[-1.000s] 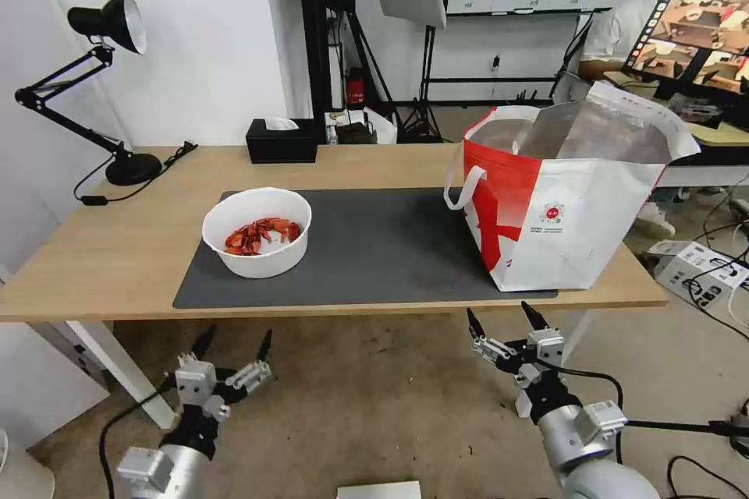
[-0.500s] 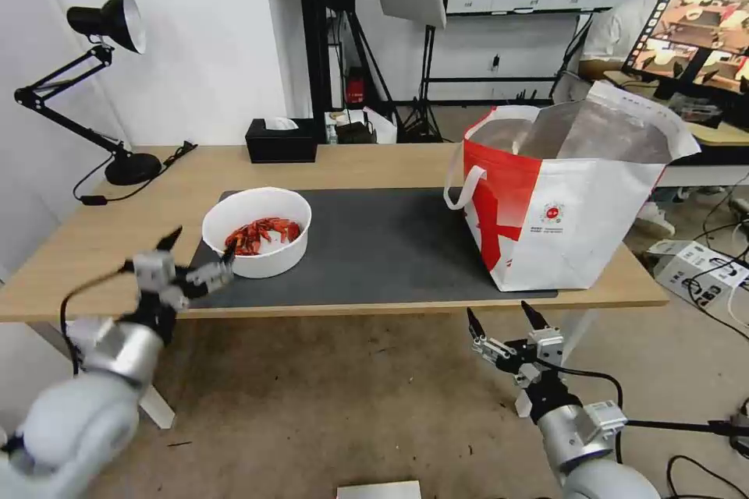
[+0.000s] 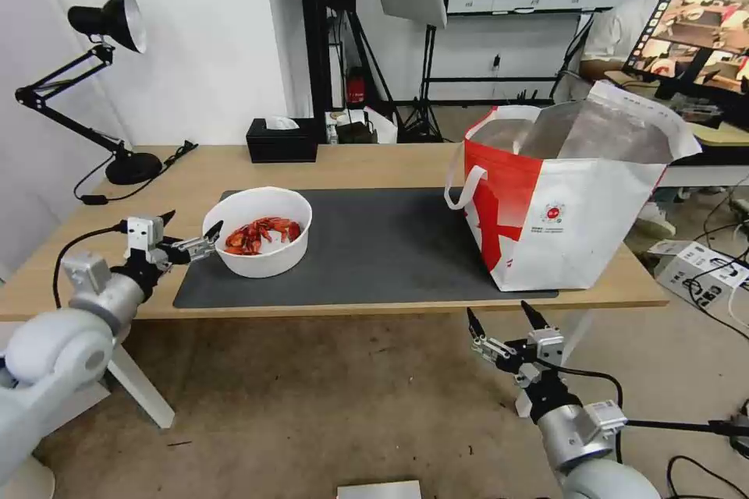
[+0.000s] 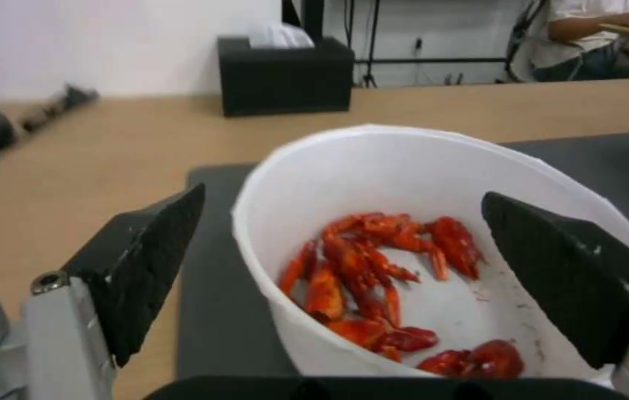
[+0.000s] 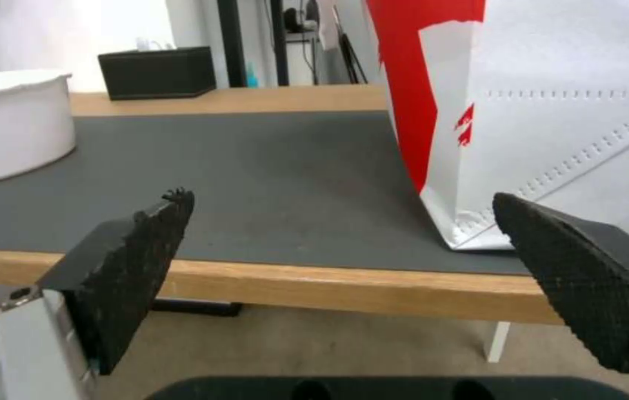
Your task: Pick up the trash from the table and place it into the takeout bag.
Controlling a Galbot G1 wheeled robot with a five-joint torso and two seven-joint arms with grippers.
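The left hand (image 3: 189, 235), fingers spread, reaches the near rim of the white bowl (image 3: 257, 231) at centre left on the counter (image 3: 374, 164), apparently lining up to pinch its wall. The right hand (image 3: 505, 321) waits released, lower right, below the takeout bag (image 3: 566, 210).

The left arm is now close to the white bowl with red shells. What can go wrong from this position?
1. The open left pincer sits at the rim of the bowl; one finger seems to point at the wall, so it may push the bowl instead of gripping it.
2. The shells lie loose, so tilting could spill them onto the mat.
3. The bag stands far across the table.
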